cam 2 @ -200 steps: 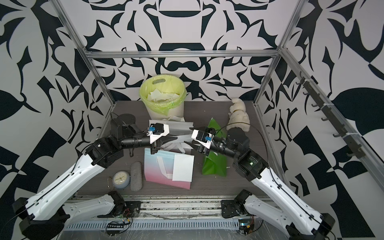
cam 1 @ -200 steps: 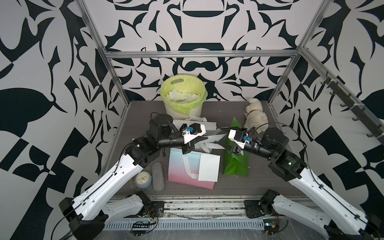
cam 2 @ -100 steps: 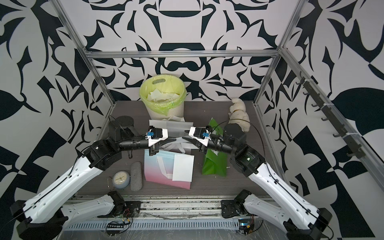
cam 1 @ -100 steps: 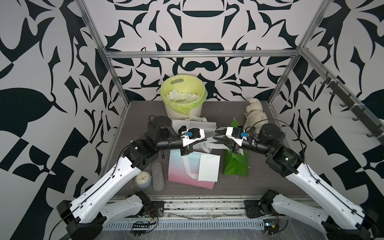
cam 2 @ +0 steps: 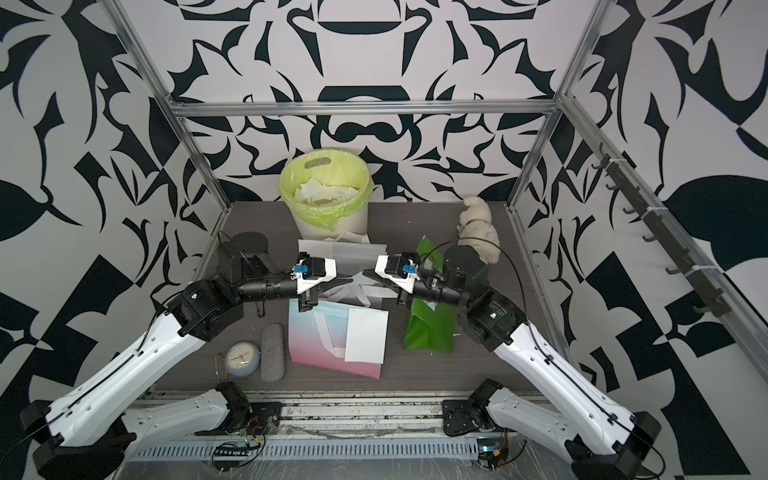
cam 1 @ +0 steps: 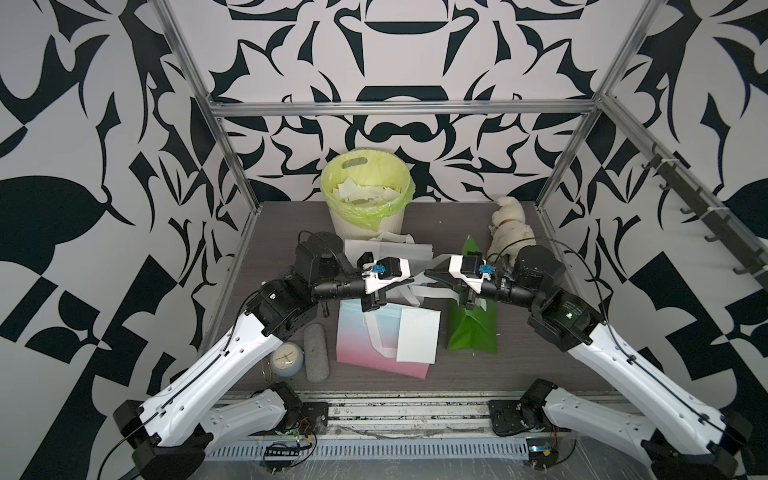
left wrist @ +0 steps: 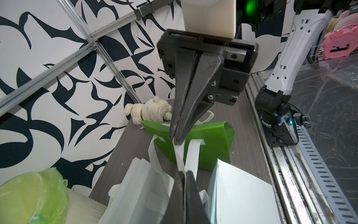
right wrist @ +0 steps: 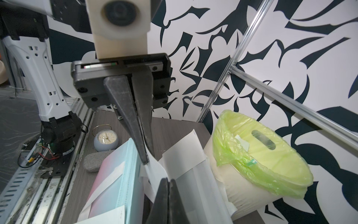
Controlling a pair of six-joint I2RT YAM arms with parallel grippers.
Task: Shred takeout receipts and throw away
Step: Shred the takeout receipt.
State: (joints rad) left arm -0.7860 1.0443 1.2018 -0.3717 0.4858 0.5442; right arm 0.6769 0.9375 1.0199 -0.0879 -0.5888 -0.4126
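Left wrist: left hand (left wrist: 184, 173) pinches one end of a receipt strip (left wrist: 179, 155) and right hand (left wrist: 175, 138) pinches the other, tips close but apart. Strip's long axis runs hand to hand, so the tear likely means pulling apart. Bin (cam 1: 365, 228) sits beyond both. A second ago right hand was half spread and farther from the left.

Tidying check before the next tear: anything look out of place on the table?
The gradient gift bag and green bag lie toppled rather than standing, the teddy bear lies on its side, and one whole receipt rests on the gradient gift bag.
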